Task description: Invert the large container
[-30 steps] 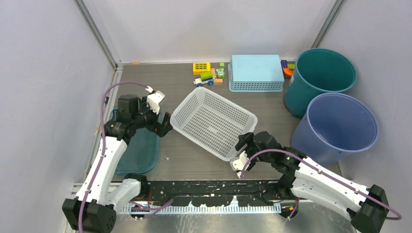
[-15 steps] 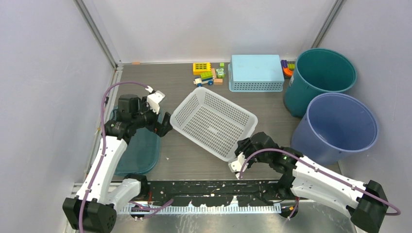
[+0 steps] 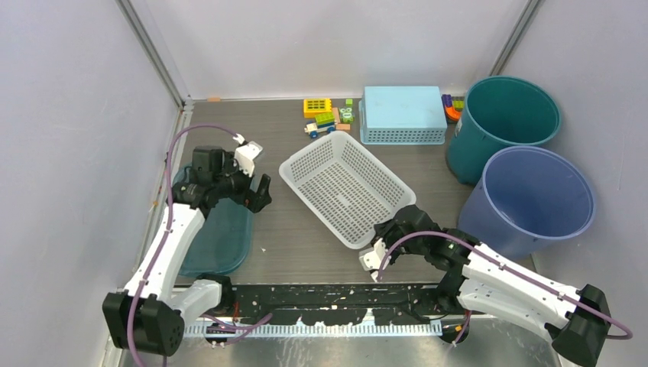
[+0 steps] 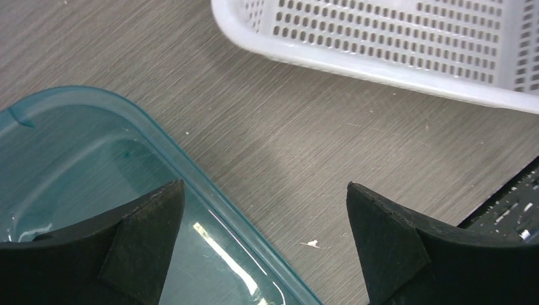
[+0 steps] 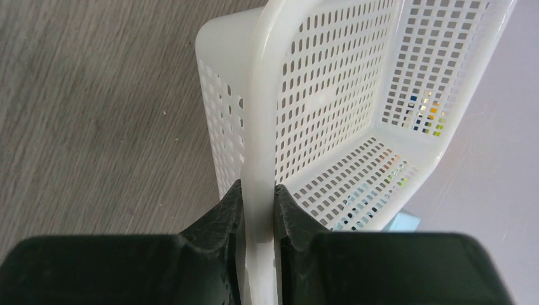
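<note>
The large container is a white perforated basket, open side up in the middle of the table. My right gripper is shut on the rim at that corner; in the right wrist view both pads press the white rim between them, at the gripper. My left gripper hangs open to the left of the basket, apart from it. In the left wrist view the left gripper has only table and a teal lid edge between its fingers, with the basket's wall further ahead.
A flat teal lid lies at the left under the left arm. At the back stand a light blue upturned basket and small toy blocks. A teal bucket and a blue bucket fill the right side.
My right gripper has closed onto the basket's near right rim. The basket has swung round and shifted slightly right. The left gripper has barely moved.
</note>
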`<action>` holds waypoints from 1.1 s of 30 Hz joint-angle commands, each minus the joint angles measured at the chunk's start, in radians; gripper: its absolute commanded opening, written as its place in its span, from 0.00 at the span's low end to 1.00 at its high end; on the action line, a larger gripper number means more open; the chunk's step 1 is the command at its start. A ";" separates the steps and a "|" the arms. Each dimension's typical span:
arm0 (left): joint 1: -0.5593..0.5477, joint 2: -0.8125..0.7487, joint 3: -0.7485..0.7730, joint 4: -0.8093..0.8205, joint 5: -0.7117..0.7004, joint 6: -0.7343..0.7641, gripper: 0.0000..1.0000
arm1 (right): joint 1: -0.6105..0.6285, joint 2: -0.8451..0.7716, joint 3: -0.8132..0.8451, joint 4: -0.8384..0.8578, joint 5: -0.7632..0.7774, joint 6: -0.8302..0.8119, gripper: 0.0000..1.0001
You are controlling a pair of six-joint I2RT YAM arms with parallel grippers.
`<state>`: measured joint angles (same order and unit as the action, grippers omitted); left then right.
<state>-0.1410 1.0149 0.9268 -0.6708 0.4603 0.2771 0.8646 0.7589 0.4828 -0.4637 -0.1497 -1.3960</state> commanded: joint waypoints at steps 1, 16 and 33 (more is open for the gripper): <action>0.005 0.060 0.019 0.044 -0.085 0.001 1.00 | 0.001 -0.019 0.072 -0.105 -0.061 0.060 0.06; -0.071 0.153 -0.031 0.103 -0.452 -0.004 1.00 | -0.023 -0.055 0.305 -0.347 -0.231 0.139 0.01; -0.069 0.043 0.098 0.017 -0.264 0.010 1.00 | -0.112 -0.120 0.349 -0.424 -0.417 0.226 0.01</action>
<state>-0.2077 1.1362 0.9386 -0.6392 0.0765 0.2699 0.7647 0.6601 0.8158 -0.9287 -0.4873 -1.2114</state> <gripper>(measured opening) 0.996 0.217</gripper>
